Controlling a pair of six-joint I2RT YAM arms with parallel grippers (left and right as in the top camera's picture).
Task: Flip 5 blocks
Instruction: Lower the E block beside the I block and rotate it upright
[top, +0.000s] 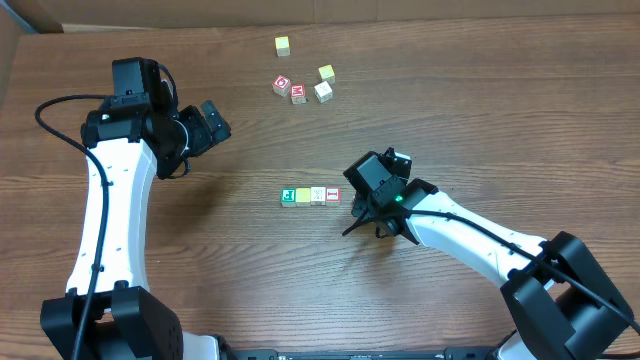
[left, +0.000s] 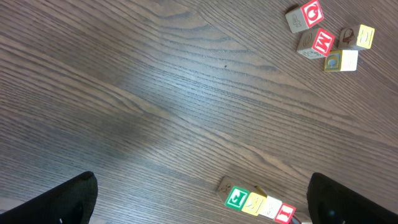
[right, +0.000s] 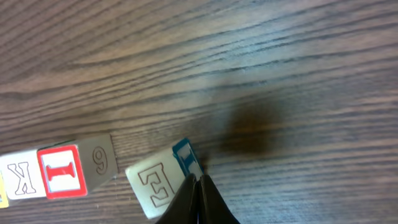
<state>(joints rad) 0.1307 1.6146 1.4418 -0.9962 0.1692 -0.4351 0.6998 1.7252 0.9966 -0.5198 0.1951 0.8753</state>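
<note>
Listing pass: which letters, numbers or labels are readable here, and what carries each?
"I", red: red-framed block, top face.
"6" or "9": same block's side face.
"K", outlined: cream block beside it.
"E", outlined: loose block at the right gripper; its blue face is unreadable.
"M", red: red-lettered cube.
Neighbouring red cube, green block: letters blurred.

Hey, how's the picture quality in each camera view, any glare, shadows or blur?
Overhead: evenly lit and sharp, soft shadow by the right arm. Left wrist: pale sheen on the table, the left end effector dark and blurred. Right wrist: dark shadow patch beside the E block.
</note>
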